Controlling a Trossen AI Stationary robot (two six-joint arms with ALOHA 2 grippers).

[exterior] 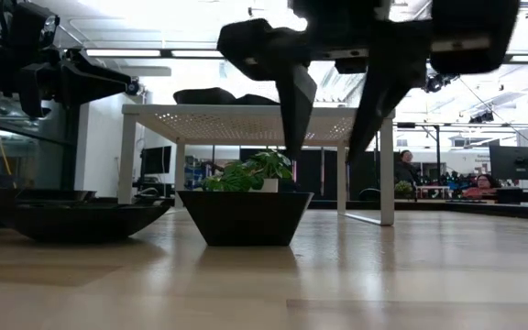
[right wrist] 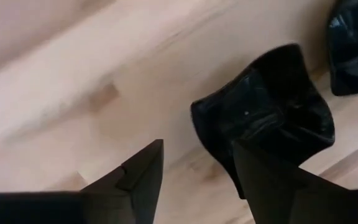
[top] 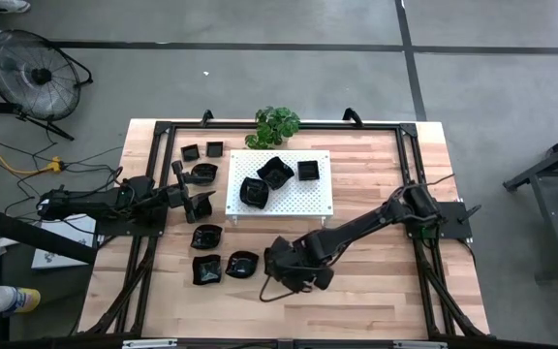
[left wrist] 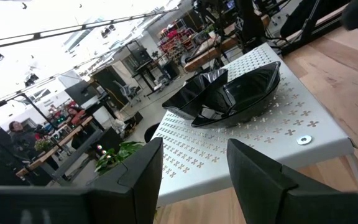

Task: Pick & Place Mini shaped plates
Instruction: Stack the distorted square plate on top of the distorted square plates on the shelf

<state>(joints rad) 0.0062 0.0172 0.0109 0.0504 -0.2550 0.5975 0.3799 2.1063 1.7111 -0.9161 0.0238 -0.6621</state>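
Table (top: pixel 376 242): light wood, dark frame rails along its edges. White perforated board (top: pixel 303 199) stands on legs near the far edge, centre; plant (top: pixel 277 124) just beyond it.

Plates: three on the board (top: pixel 275 173); two small ones (top: pixel 202 150) near the far-left corner; others toward the left edge, with a group of three (top: pixel 242 264) nearer the front edge.

Right gripper (exterior: pixel 330 115) is above the table near the front edge, just beside that group; fingers apart, empty, one plate (right wrist: pixel 272 121) directly below.

Left gripper (left wrist: pixel 191 171) is at the left side, facing the board; fingers apart, nothing between them.
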